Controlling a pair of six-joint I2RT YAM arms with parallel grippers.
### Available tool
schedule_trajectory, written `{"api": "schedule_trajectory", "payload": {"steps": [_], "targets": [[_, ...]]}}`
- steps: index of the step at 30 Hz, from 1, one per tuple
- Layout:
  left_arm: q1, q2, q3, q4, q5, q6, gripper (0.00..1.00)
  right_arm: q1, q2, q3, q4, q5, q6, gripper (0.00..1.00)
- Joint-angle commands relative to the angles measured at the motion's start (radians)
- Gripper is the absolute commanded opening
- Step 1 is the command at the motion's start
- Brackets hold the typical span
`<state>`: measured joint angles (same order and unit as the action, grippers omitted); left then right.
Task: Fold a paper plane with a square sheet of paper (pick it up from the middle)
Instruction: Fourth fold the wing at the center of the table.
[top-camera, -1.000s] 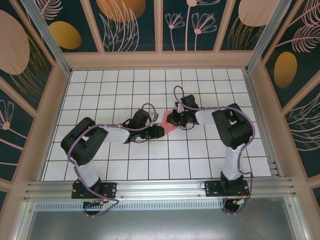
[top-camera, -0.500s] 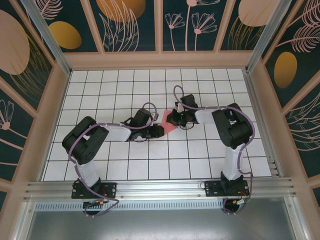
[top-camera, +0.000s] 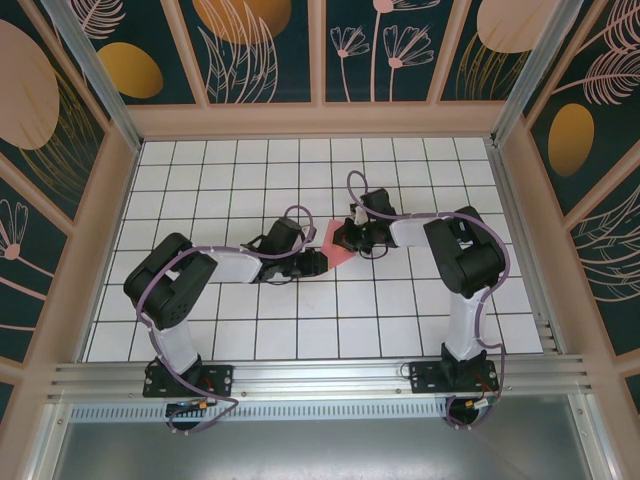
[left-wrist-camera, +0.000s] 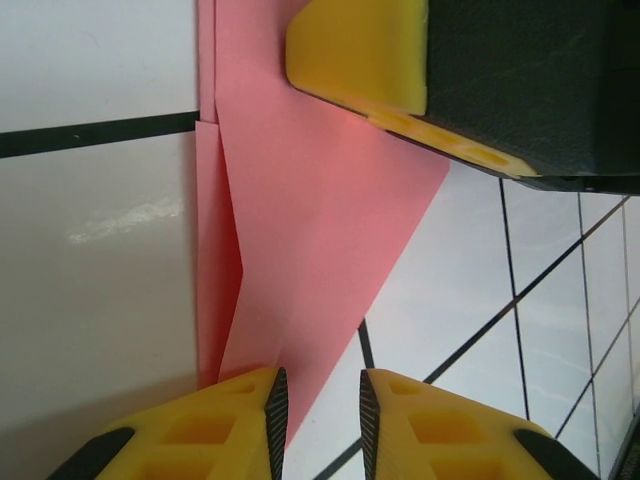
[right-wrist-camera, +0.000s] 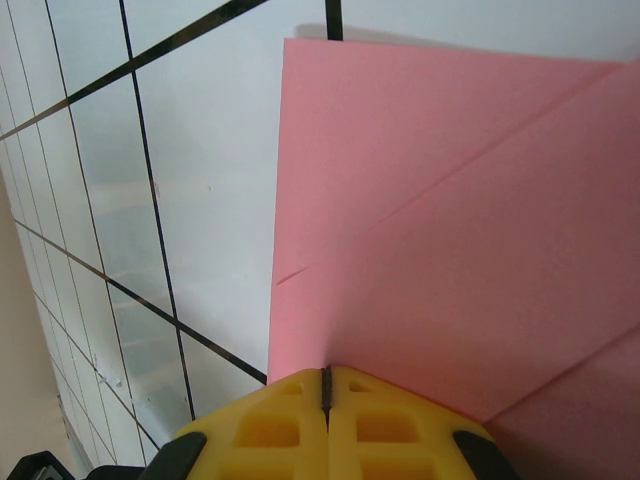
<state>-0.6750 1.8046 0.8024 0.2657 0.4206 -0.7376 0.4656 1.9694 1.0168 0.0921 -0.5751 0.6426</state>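
I see the thin pink paper sheet (top-camera: 338, 250) lying near the middle of the white tiled table with black grid lines (top-camera: 400, 320), well away from all four edges, with the two arms meeting over it from either side. It is partly folded. From the left wrist camera the pink paper sheet (left-wrist-camera: 320, 230) shows overlapping layers and narrows to a point near my own fingertips. From the right wrist the sheet (right-wrist-camera: 450, 230) carries a diagonal crease across its face.

The left claw (top-camera: 318, 262) sits at the sheet's near-left corner. In its own camera the left claw (left-wrist-camera: 318, 420) has its two yellow fingers standing a narrow gap apart, and the paper's point runs in at that gap beside one finger. I see no grip on it.

The right claw (top-camera: 345, 238) is over the sheet's far side. In its wrist view the right claw (right-wrist-camera: 325, 400) has its yellow fingers pressed fully together, tips against the paper. One of its yellow fingers (left-wrist-camera: 360, 50) also shows from the left wrist, lying on the pink surface. I cannot tell whether any layer is pinched between them.
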Motion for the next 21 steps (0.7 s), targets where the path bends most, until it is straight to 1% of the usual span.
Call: {"api": "schedule_trajectory", "payload": {"steps": [1,5,14,21], "targets": [[-0.001,-0.052,0.009,0.027,0.037,-0.011,0.29,0.003,0.092,-0.036,-0.123,0.116,0.000,0.05],[-0.001,-0.052,0.052,0.018,0.034,0.002,0.30,0.002,0.094,-0.040,-0.119,0.115,0.003,0.04],[-0.002,0.060,0.110,-0.018,0.034,0.010,0.28,0.004,0.100,-0.045,-0.114,0.109,0.006,0.04],[-0.003,0.081,0.112,-0.049,0.021,0.016,0.27,0.003,0.103,-0.042,-0.121,0.112,0.006,0.04]]}}
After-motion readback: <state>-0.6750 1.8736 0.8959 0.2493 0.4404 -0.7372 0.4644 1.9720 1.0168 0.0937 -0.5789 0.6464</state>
